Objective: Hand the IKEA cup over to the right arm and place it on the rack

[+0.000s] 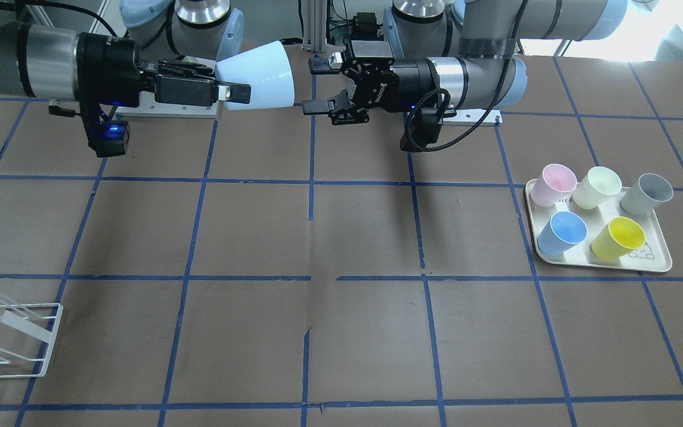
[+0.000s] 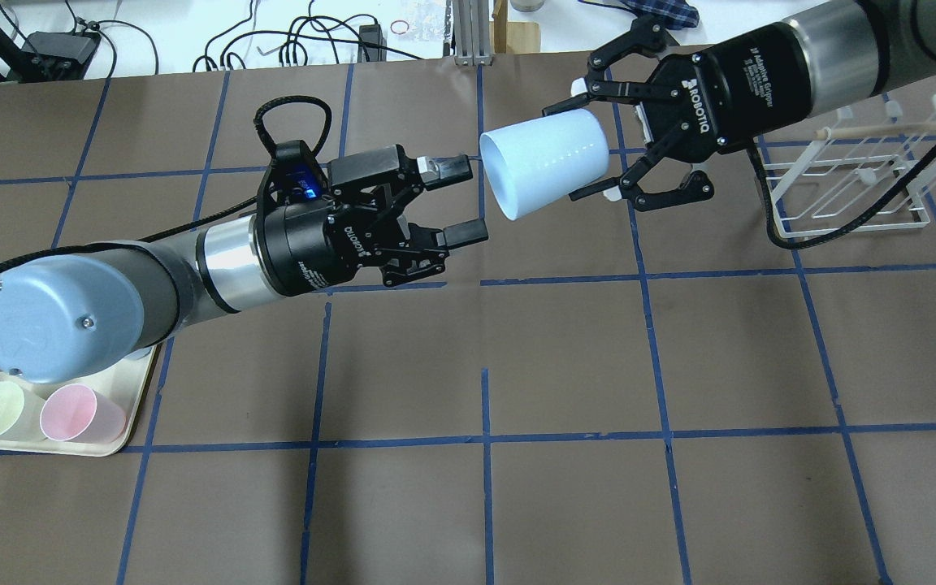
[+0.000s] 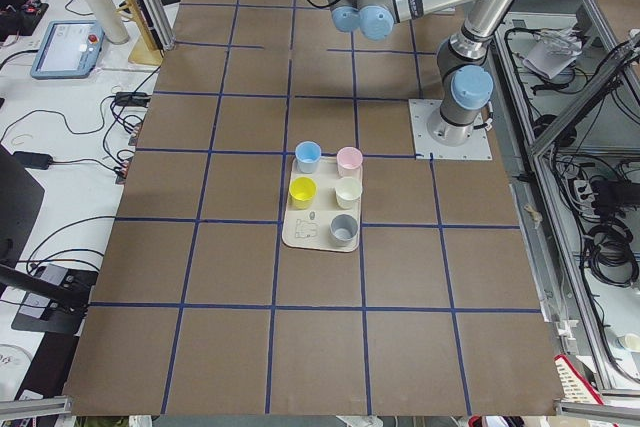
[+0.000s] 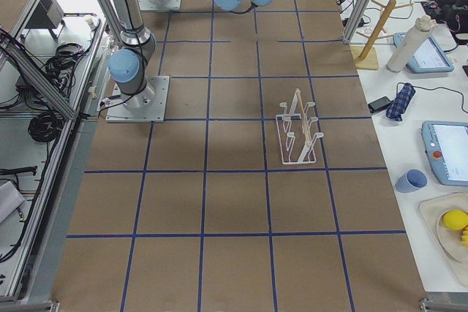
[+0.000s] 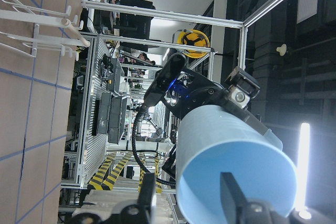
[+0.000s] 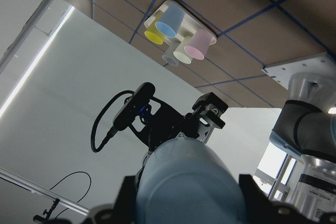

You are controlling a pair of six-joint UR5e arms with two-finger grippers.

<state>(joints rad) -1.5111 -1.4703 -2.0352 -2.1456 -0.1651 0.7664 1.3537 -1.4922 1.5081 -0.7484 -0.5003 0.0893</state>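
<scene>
The IKEA cup (image 2: 545, 162), pale sky-blue, lies sideways in the air above the table's far middle. My right gripper (image 2: 578, 142) is shut on its base end. In the front view the cup (image 1: 258, 74) sits in the right gripper (image 1: 232, 77), mouth toward the left gripper (image 1: 316, 85). My left gripper (image 2: 465, 201) is open and empty, its fingertips just short of the cup's rim. The cup shows in the left wrist view (image 5: 231, 161) and the right wrist view (image 6: 189, 182). The white wire rack (image 2: 850, 179) stands on the table under the right arm, at the right.
A cream tray (image 1: 656, 261) on my left side holds pink (image 1: 553, 184), pale yellow (image 1: 597, 187), grey (image 1: 647, 194), deeper blue (image 1: 562, 232) and yellow (image 1: 617, 238) cups. The rack also shows in the front view (image 1: 9, 338) and the right side view (image 4: 298, 133).
</scene>
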